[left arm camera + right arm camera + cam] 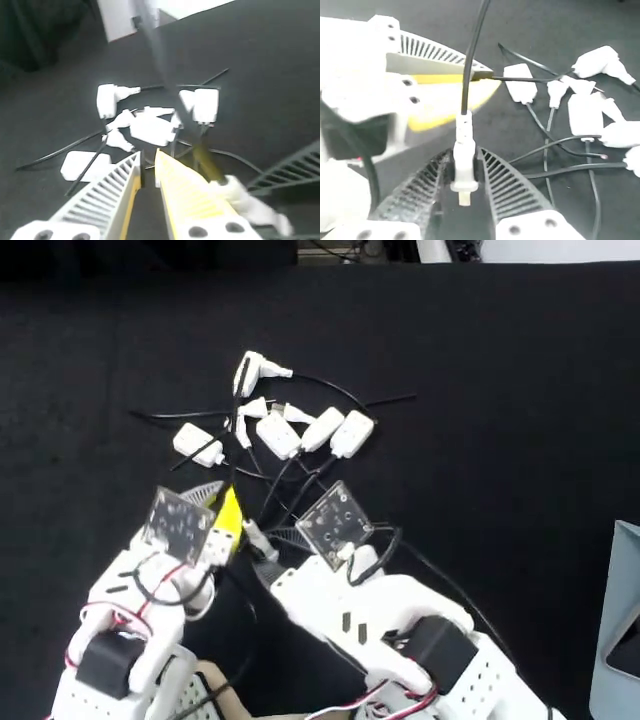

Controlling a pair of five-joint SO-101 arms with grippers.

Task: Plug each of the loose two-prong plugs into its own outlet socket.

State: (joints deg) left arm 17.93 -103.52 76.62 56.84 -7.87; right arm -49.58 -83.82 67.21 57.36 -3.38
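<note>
- High view: both arms come in from the near edge of the black table (500, 390), with their heads close together just short of a pile (278, 432) of white plug and socket pieces and tangled black cords.
- The right gripper (465, 154) is clamped on a white plug (463, 172), with one dark ribbed finger pressed against each side of its body.
- The plug stands upright between the fingers. Its blunt end pokes out toward the wrist, and its cable (472, 50) runs straight away from the gripper.
- From above, the plug (257, 537) sits at the tip of the right gripper (265, 548), just beside the yellow finger of the left gripper (222, 498) and near the pile.
- The left gripper (147, 157) has its white and yellow fingers drawn almost together, with a narrow slit between them.
- In the right wrist view, a thin black lead (530, 78) runs from the tips of the left gripper (485, 77) toward the pile. I cannot tell whether it is pinched there.
- In the left wrist view, the pile (150, 129) lies just past the fingertips on the cloth.
- One flat piece (197, 443) lies off to one side of the pile, and an angled one (258, 368) lies at the far edge.
</note>
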